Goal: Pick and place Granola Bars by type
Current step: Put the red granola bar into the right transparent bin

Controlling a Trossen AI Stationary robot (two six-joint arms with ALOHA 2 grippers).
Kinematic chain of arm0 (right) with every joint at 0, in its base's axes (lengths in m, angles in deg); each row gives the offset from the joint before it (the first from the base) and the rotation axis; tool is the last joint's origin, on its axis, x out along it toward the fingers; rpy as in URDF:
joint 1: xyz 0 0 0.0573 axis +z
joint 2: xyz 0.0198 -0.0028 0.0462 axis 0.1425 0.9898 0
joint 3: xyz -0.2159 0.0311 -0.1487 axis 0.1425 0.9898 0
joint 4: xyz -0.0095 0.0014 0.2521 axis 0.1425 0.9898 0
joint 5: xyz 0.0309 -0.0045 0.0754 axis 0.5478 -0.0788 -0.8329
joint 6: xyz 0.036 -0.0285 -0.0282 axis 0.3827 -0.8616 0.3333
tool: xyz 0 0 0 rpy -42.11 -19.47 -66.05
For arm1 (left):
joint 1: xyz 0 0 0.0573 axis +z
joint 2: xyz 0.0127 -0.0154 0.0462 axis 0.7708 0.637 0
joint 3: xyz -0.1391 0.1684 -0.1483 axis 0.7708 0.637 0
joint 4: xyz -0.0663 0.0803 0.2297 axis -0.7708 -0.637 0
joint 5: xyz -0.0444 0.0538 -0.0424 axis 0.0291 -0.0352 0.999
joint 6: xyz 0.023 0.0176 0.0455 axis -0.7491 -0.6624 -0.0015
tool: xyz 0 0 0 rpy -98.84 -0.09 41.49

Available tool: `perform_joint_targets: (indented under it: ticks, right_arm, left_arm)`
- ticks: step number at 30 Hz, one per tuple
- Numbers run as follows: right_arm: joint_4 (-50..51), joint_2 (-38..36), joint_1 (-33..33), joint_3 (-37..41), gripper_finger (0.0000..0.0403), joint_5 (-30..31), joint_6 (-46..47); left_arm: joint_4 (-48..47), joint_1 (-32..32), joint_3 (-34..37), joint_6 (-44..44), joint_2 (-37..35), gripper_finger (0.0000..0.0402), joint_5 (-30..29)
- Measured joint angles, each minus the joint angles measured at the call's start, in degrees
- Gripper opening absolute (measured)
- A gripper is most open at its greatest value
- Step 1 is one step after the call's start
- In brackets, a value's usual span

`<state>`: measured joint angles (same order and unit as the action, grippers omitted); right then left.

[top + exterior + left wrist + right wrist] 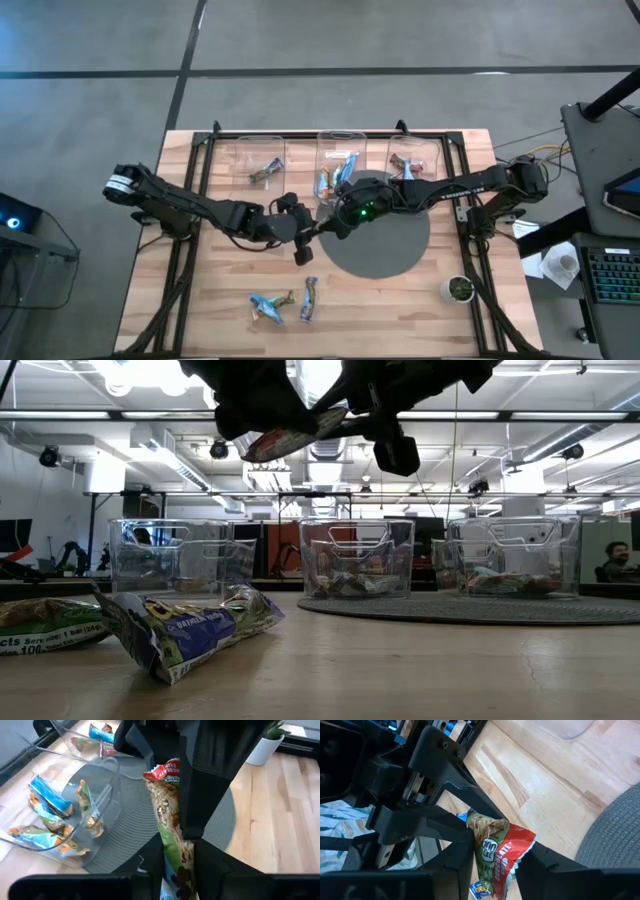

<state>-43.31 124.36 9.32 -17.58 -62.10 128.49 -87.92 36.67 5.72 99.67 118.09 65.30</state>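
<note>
A granola bar (495, 855) in a green and red wrapper hangs in the air between both grippers above the table's middle; it also shows in the low view (290, 435) and the left wrist view (170, 815). My left gripper (300, 238) is shut on its green end. My right gripper (335, 225) is shut on its red end. Three more bars (270, 305) (308, 298) lie on the wood near the table's near edge. Other bars lie inside the three clear bins. My left gripper pinches the bar's green end (175, 870) between its two fingers, coming level from the table's left. The bar is lifted clear and runs on past the fingers toward the other gripper. My right gripper pinches the bar's red end (506, 854) between its two fingers, coming from the table's right. The jagged end seam lies against one finger (540, 862). The bar is clear of the table.
Three clear bins (260, 165) (338, 165) (410, 160) stand in a row along the far side. A round grey mat (395, 245) lies right of the middle. A small potted plant (460, 290) stands at the near right. Bare wood shows on the near left.
</note>
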Motion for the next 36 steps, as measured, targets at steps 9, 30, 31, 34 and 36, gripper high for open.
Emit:
perform_joint_targets:
  ticks: [9,30,31,34,36]
  right_arm:
    - [0.02,0.02,-0.01,0.0,0.008,0.07,-0.15]
    - [23.55,-9.55,2.47,0.0,0.0073,32.45,-8.12]
    - [26.02,-11.2,3.25,0.0,0.0073,37.8,-8.16]
    - [36.22,-15.56,5.26,-0.02,0.0072,53.06,-6.51]
    - [45.77,-17.96,5.18,-0.04,0.0072,57.02,-2.18]
  left_arm:
    - [0.02,0.0,0.0,1.2,0.0,0.012,0.28]
    - [-30.83,-2.47,0.13,17.35,-0.5,0.0163,-1.64]
    - [-30.82,-2.8,0.13,17.74,-0.5,0.0163,-1.71]
    - [-30.17,-3.35,0.26,19.0,-0.5,0.0163,-2.09]
    - [-29.24,-3.5,0.66,19.81,-0.5,0.0163,-2.29]
